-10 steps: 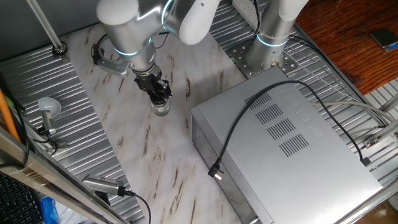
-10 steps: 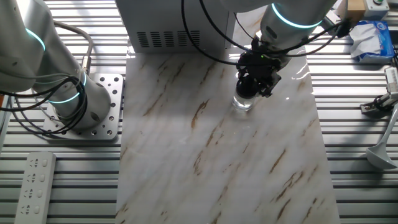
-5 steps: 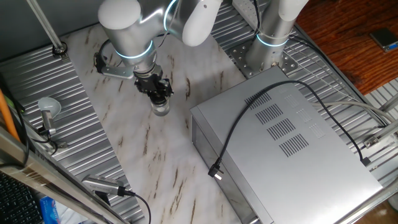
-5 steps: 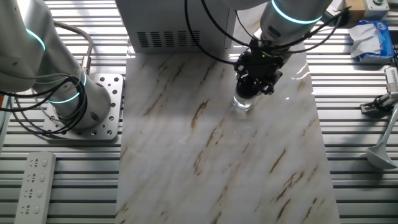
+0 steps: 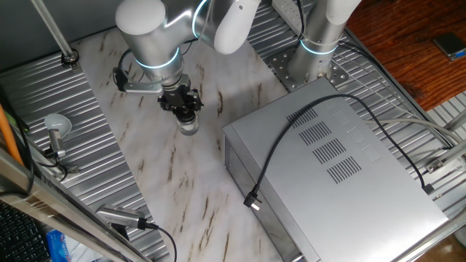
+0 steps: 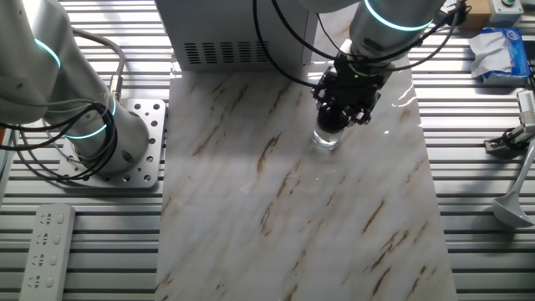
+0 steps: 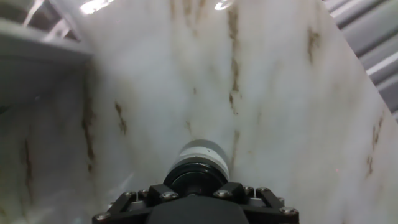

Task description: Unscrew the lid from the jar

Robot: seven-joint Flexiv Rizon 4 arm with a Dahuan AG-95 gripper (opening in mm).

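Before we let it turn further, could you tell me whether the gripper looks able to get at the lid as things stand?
Probably yes: the gripper sits right on top of the jar, fingers closed around the lid, with nothing between.

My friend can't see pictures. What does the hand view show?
Looking down past the gripper, its dark fingers close around the lid of a tiny clear jar. The jar stands upright on a white marbled table with brown streaks.

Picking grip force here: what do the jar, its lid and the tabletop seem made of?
The jar: clear glass or plastic, glossy; the marbled top shows through it. The lid: dark, probably plastic, with a smooth dull sheen. The tabletop: white, brown-veined marble or an imitation; polished, since it reflects light.
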